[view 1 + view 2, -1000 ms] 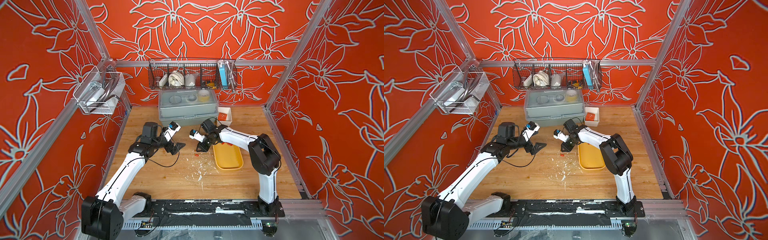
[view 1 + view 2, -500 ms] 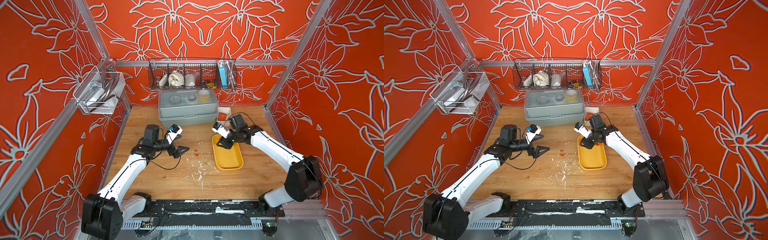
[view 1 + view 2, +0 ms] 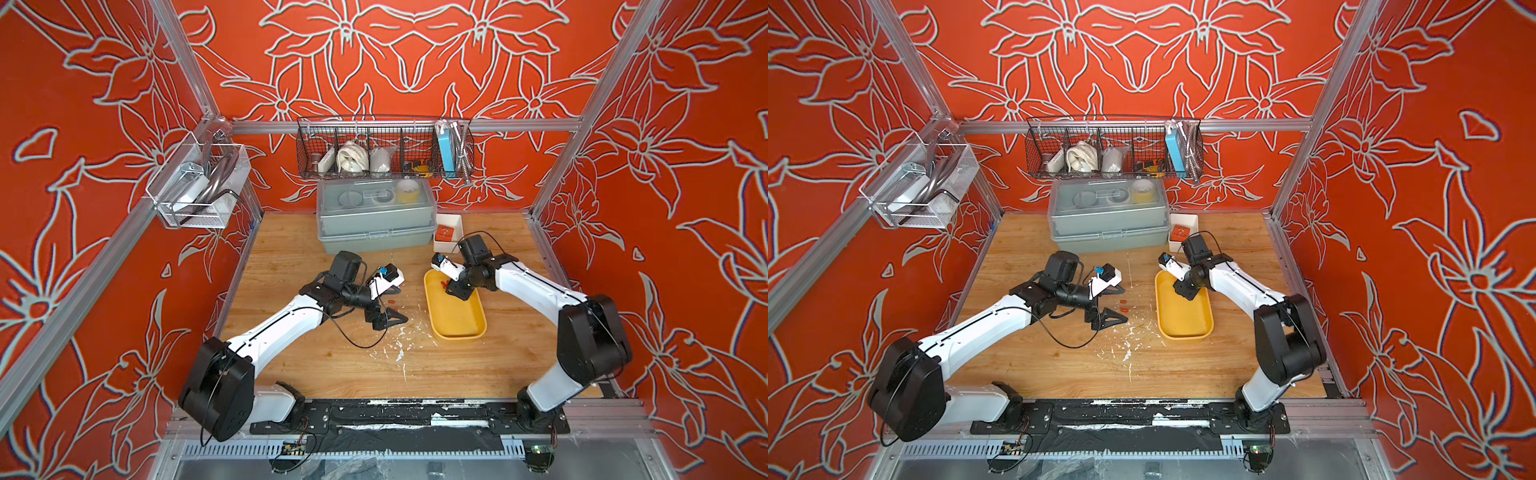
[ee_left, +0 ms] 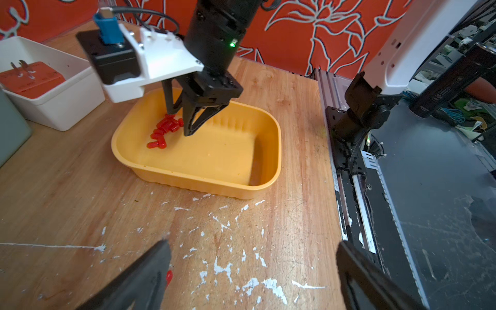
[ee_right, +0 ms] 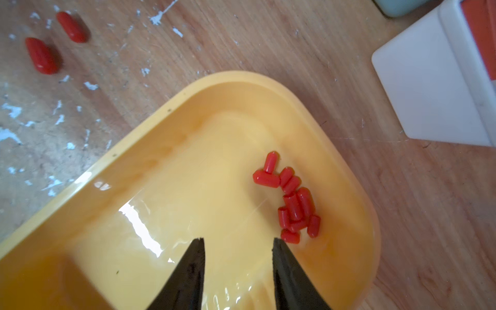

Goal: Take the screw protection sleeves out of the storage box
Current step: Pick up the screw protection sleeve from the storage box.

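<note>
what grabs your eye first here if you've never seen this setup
The loud red-orange floral walls wrap the whole cell. On the wooden table, right of centre, sits the mustard-yellow storage box, with a huddle of tiny red screw protection sleeves at its far end and the open right gripper reaching in beside them. Two loose sleeves lie on the table outside the box, between the arms.

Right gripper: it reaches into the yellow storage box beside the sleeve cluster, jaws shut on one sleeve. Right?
No. The right gripper is in the storage box beside the sleeves, but its jaws stand open and empty, as the right wrist view shows.
</note>
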Tool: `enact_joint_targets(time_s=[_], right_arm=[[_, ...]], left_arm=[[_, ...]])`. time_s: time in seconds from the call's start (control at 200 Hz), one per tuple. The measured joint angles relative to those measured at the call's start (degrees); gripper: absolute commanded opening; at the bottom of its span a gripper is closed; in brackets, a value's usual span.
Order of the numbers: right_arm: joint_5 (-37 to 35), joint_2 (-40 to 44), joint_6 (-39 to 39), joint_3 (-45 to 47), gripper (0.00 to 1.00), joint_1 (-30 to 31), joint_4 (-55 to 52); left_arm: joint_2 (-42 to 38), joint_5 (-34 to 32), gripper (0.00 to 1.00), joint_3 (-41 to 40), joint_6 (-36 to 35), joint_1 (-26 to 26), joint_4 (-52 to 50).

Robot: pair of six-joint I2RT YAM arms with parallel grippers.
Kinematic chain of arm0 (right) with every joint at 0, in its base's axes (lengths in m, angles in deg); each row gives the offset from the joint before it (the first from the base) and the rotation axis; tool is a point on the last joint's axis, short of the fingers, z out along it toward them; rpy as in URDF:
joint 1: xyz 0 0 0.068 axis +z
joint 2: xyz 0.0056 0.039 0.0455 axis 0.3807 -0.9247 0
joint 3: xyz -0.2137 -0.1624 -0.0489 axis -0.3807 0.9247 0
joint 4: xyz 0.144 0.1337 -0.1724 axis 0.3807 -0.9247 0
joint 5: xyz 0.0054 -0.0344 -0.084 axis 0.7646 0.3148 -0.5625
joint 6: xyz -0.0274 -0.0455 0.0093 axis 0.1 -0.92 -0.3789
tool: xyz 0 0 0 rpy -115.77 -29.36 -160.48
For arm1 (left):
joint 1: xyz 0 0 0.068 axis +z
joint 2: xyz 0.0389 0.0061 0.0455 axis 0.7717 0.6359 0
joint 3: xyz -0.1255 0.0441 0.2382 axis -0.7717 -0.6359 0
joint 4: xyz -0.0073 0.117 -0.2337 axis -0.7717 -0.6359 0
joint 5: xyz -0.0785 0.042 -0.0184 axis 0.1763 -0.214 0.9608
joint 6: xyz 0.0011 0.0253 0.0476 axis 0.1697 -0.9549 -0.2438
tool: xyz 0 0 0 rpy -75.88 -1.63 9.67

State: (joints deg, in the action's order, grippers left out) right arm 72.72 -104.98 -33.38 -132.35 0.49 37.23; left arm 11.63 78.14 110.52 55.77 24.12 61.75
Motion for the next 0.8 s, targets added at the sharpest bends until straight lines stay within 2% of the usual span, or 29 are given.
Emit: enact_joint_targets(time_s=[0.38,0.801], right_arm=[[-0.55,-10.14,0.2,-5.18,0.33,0.0,2.86],[-2.34,-13.97,-0.04,-8.41,0.3,0.0,3.04]], left_arm=[[-2.08,-1.07,0.97,-3.32,-2.14,0.02,1.25],[-2.69,-1.64,0.97,-3.34,-4.07,0.02,1.2]])
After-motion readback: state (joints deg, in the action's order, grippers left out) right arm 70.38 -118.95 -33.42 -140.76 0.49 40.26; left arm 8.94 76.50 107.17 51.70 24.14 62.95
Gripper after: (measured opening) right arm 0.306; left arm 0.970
